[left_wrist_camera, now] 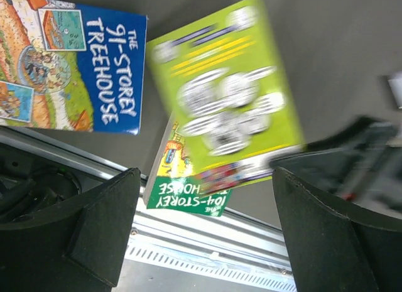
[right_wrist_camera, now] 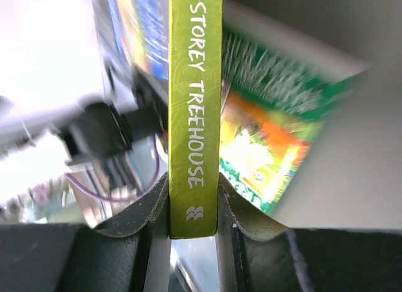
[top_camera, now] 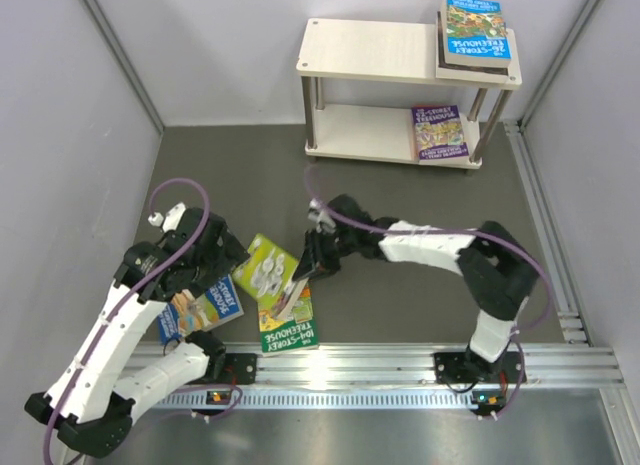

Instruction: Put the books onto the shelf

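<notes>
As right fingers (right_wrist_camera: 251, 220) pinch book (right_wrist_camera: 195, 116), narrowly parted

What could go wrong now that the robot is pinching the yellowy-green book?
The right gripper pinches the lime-green book only by its spine, so it might slip or flop open when lifted. It overlaps the green 104-Storey book, which could get dragged. The left gripper hangs open close by; the arms might bump.

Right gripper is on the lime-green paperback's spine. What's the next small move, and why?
Probably a short straight lift. The right gripper is shut on the lime-green paperback at its spine, and that book overlaps the dark green 104-Storey paperback, so sliding sideways might drag that one. Once clear, carry it toward the cream two-tier shelf.
</notes>
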Available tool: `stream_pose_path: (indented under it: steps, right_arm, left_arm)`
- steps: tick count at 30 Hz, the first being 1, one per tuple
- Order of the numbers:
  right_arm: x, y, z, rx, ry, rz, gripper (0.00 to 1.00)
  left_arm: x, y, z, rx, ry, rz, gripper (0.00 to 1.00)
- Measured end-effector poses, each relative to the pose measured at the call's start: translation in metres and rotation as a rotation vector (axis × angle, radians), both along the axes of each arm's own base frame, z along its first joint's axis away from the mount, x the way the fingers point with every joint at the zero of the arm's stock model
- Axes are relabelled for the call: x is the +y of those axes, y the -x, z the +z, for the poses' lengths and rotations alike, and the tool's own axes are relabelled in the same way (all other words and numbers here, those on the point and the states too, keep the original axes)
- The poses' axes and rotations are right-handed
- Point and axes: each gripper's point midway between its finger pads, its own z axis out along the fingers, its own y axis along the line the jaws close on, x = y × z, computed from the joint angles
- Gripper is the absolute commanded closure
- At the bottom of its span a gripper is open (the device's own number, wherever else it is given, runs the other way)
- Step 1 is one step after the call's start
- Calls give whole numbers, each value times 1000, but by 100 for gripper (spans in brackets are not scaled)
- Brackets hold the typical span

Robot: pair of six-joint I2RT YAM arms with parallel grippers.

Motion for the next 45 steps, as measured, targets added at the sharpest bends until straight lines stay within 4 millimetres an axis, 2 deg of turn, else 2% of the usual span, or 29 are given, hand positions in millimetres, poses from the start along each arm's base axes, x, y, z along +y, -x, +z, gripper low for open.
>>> stream_pose_path:
  steps: [3,7,10,13,17,21,26,33,36,39,44,45]
  right_arm:
    - [-43,-58,45,-112,-14,-156,100]
    - [-98,-125,100,-248,-24,-341,100]
    - [-128,-157,130,-317,-39,-429,100]
    - [-148,-177,143,-335,-40,-493,100]
    - [-164,-197,147,-316,-48,-587,100]
    - [-165,-228,144,-285,-108,-712,100]
    - [-157,-270,123,-220,-193,-856,100]
    - [-150,-332,75,-145,-197,-1011,100]
    - [-141,-365,71,-145,-216,-1037,100]
    - [-131,-397,77,-169,-254,-1044,100]
    - [-122,-429,72,-181,-261,-1054,100]
    - [-121,-432,69,-178,-257,-1056,93]
  left_arm:
    - [-1,-2,0,-1,-2,-3,9]
    - [-4,-8,-1,-6,-5,-13,9]
    - [-9,-15,-3,-6,-8,-24,9]
    - [-13,-22,-6,-1,-12,-35,9]
    - [-18,-29,-8,2,-21,-55,9]
    - [-20,-34,-12,17,-43,-76,8]
    - [-24,-42,-4,7,-58,-104,8]
    - [-26,-43,-3,6,-68,-133,8]
    - [-25,-43,-3,6,-72,-140,8]
    - [-25,-43,-3,7,-74,-141,8]
    - [-24,-41,-3,12,-80,-140,7]
    - [-23,-41,-2,12,-83,-138,7]
